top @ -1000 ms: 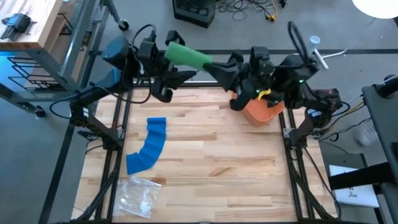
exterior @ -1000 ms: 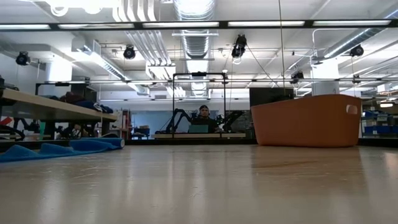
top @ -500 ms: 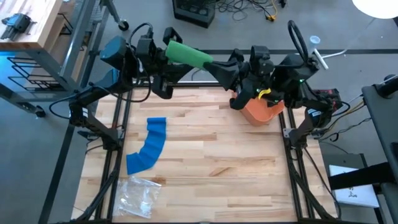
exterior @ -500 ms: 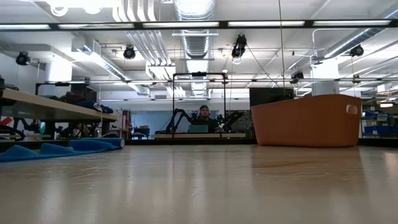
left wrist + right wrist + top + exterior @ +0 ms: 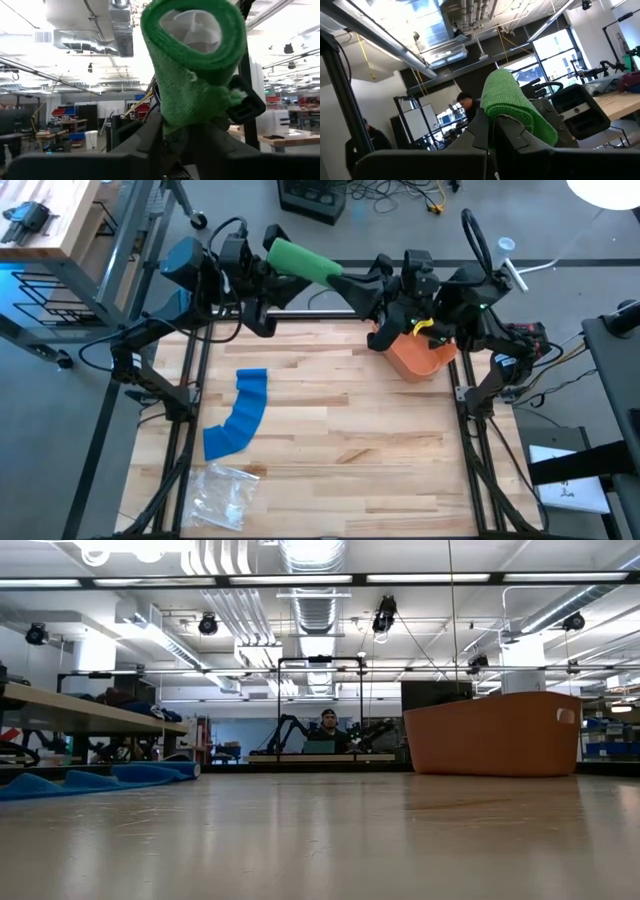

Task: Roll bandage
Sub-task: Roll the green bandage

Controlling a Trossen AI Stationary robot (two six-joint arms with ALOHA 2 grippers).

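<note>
A bandage roll (image 5: 303,266) hung behind the table's (image 5: 330,440) far edge between both arms, a bin (image 5: 421,358) far right, a flat strip (image 5: 237,414) left, and apparently a bag (image 5: 223,492) before it.

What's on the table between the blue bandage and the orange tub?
Nothing. In the high view, only bare wooden table lies between the blue bandage and the orange tub. The low view shows the same empty stretch.

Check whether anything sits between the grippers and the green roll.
Nothing visible does. The green roll is already up between both arms at the table's far edge: the right gripper is shut on one end, the left gripper at the other.
</note>
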